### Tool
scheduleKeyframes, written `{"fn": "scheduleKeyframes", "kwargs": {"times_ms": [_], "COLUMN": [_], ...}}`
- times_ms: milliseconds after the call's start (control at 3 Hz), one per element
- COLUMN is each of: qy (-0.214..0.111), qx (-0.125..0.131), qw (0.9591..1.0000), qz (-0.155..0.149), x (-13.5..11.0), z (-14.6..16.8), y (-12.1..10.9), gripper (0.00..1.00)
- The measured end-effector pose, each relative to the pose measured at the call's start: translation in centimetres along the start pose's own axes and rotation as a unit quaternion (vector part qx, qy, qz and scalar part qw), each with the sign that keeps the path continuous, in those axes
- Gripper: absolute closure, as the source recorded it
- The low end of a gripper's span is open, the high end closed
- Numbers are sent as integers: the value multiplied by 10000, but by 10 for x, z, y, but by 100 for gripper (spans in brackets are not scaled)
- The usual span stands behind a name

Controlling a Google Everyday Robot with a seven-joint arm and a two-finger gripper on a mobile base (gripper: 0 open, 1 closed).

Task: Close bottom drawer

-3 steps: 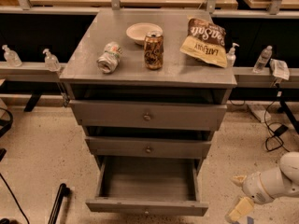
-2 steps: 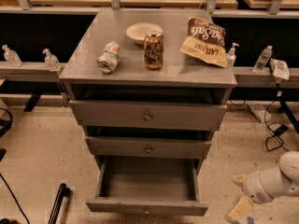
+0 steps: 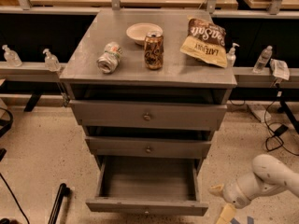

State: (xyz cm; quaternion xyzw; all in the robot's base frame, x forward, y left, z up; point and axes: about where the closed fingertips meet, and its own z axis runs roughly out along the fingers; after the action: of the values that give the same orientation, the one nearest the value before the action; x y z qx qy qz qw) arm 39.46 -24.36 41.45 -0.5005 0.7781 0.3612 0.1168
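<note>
Scuffed matt grey wooden bottom drawer (image 3: 147, 185) with a small round metal knob (image 3: 146, 211) was noted. A glossy brown metal can (image 3: 153, 50) and a shiny crinkled foil bag (image 3: 204, 42) were seen on top. The smooth white plastic gripper (image 3: 220, 202) was seen low right of the drawer, fingers spread.

Floor (image 3: 224, 167) between end effector (image 3: 221, 202), bottom drawer (image 3: 147, 207)

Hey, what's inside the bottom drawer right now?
The bottom drawer is pulled out; its visible floor is bare grey wood. Its back is hidden beneath the middle drawer. The gripper sits low, right of it.
</note>
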Motion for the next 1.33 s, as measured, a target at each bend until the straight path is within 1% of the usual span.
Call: {"fn": "scheduleKeyframes", "kwargs": {"times_ms": [333, 667, 1000, 1333], "qy": [117, 314, 426, 416], "qx": [-111, 52, 103, 198], "qw": [9991, 9980, 9966, 9964], "qz": [-404, -538, -698, -712], "x": [0, 5, 12, 13], "z": [57, 92, 137, 142], "y": [6, 6, 18, 16], "gripper": [19, 43, 65, 88]}}
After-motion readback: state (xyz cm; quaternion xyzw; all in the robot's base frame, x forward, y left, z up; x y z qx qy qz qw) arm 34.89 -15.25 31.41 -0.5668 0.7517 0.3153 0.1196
